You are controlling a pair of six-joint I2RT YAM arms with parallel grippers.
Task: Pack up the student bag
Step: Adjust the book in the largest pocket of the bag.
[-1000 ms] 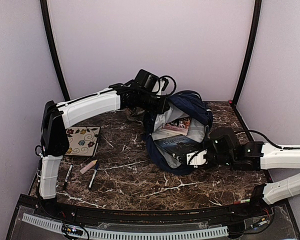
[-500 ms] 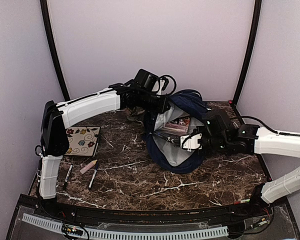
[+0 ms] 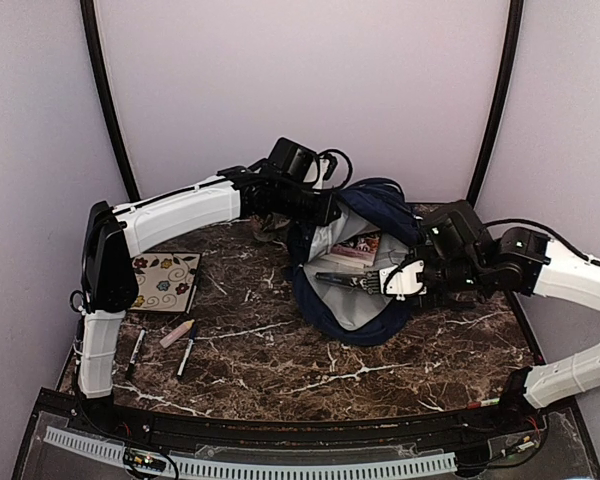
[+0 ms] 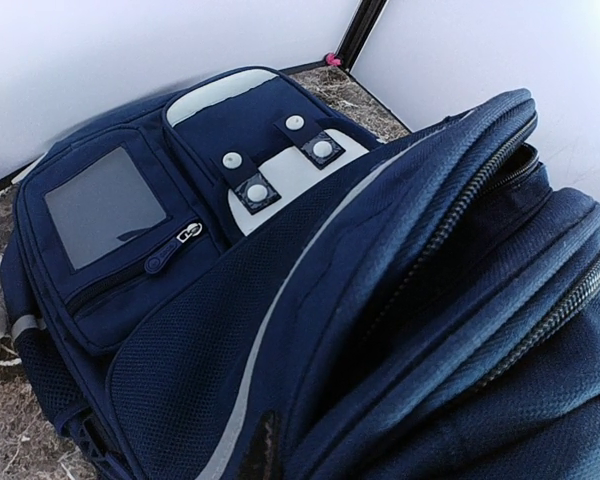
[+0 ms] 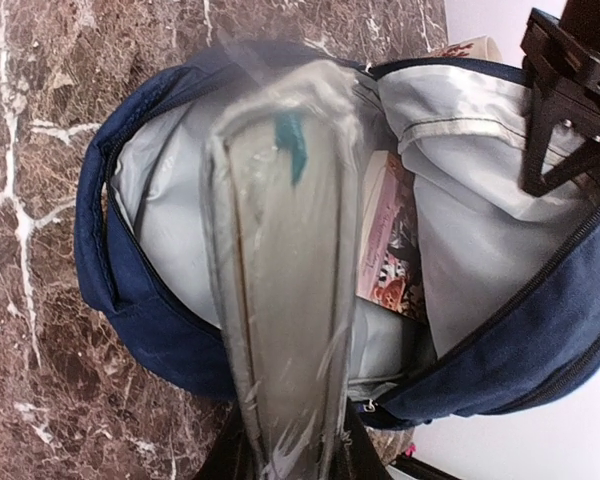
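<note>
Risk: the wrapped book [image 5: 280, 280] is standing edge-on in the mouth. Slick film could be slipping from the right gripper [image 5: 290, 455], which is pinching its near end, or catching the grey lining. Left gripper [image 3: 325, 212] is clamping the far rim of the student bag [image 3: 350, 330]: navy, gaping, lying right of centre on the table [image 3: 250, 370].

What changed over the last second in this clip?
The right pincer, gripping the wrapped book, moved off the near rim of the student bag toward its middle and tipped the book from cover-up onto its edge. The left pincer kept the opening held up; notebook and pens did not move.
</note>
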